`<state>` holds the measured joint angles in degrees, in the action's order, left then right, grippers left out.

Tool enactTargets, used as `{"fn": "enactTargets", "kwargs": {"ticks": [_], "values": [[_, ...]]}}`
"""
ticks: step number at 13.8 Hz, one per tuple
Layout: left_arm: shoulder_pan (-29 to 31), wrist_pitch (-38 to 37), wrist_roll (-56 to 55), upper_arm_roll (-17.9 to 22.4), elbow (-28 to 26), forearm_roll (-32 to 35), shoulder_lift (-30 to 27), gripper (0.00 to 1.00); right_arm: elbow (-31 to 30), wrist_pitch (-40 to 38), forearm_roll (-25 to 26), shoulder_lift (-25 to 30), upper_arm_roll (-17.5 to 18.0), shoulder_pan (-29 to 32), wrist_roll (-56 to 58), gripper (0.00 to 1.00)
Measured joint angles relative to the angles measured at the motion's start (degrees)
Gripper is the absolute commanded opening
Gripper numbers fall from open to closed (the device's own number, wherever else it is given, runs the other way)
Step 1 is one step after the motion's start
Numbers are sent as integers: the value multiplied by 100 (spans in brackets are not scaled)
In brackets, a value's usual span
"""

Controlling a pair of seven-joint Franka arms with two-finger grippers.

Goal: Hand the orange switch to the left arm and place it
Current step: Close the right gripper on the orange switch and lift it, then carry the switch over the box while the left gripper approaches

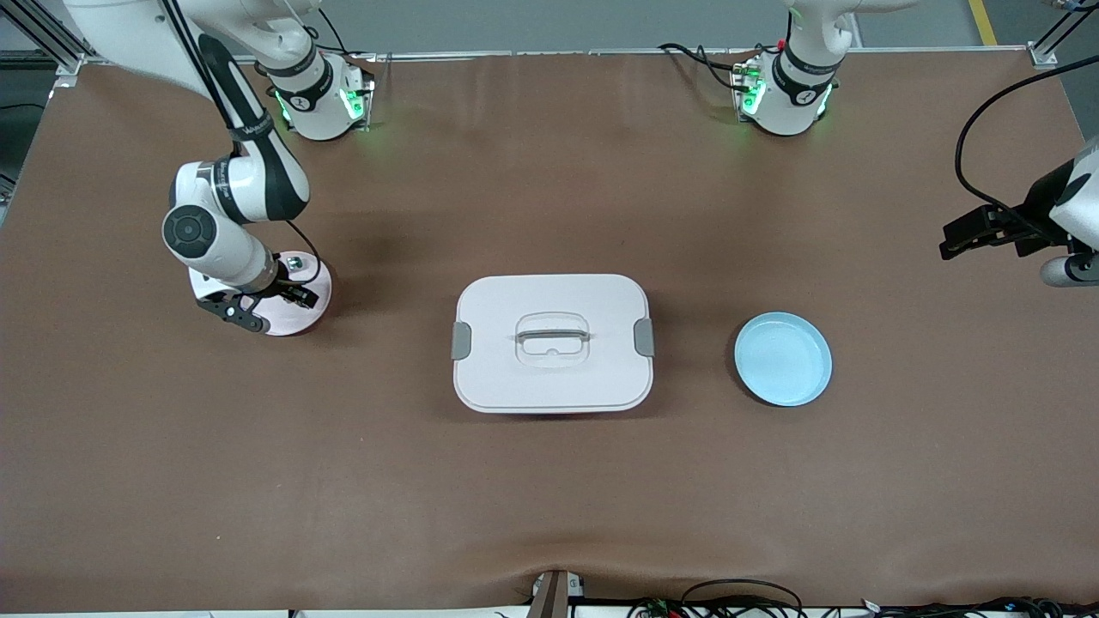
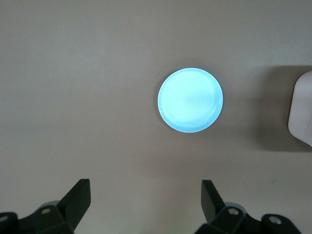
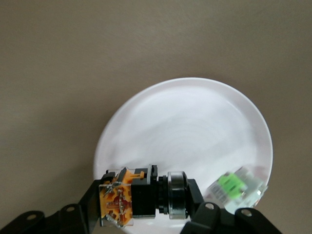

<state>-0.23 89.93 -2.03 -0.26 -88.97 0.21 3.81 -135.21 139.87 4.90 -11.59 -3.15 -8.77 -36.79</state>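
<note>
My right gripper (image 3: 144,197) is shut on the orange switch (image 3: 130,197), with one finger at its orange end and the other at its silver ring. It holds the switch at the rim of the pink plate (image 1: 300,324) at the right arm's end of the table. In the front view the right gripper (image 1: 258,307) hides the switch. The white box (image 1: 552,343) with grey clips sits mid-table. My left gripper (image 2: 145,195) hangs open and empty over bare table at the left arm's end; in the front view the left gripper (image 1: 949,240) is at the picture's edge.
A small silver-and-green part (image 3: 235,187) lies on the pink plate (image 3: 195,131) beside the held switch. A blue plate (image 1: 782,358) lies between the box and the left arm's end, and the blue plate (image 2: 191,100) and a corner of the box (image 2: 302,109) also show in the left wrist view.
</note>
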Motion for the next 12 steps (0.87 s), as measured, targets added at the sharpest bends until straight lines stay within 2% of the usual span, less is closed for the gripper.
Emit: {"fn": "enactTargets", "kwargs": {"ticks": [1,3,7,9,12], "values": [[1,0,0,0,0,0,0,100,201,-304,-118,88,21,-189,-354,0],[0,0,0,-1,0,0,0,100,867,-1203,-700,168,42,-610,-833,0],[-34,0,1,-29,17,-132,0,100,2755,-3156,-1910,208,38,-846,-1460,0],[-38,0,1,-39,48,-654,-4,100,3418,-3619,-2312,199,38,-901,-1968,0],[-37,-41,1,-41,63,-1662,-34,100,4024,-3698,-2784,82,51,-1281,-2976,0]]}}
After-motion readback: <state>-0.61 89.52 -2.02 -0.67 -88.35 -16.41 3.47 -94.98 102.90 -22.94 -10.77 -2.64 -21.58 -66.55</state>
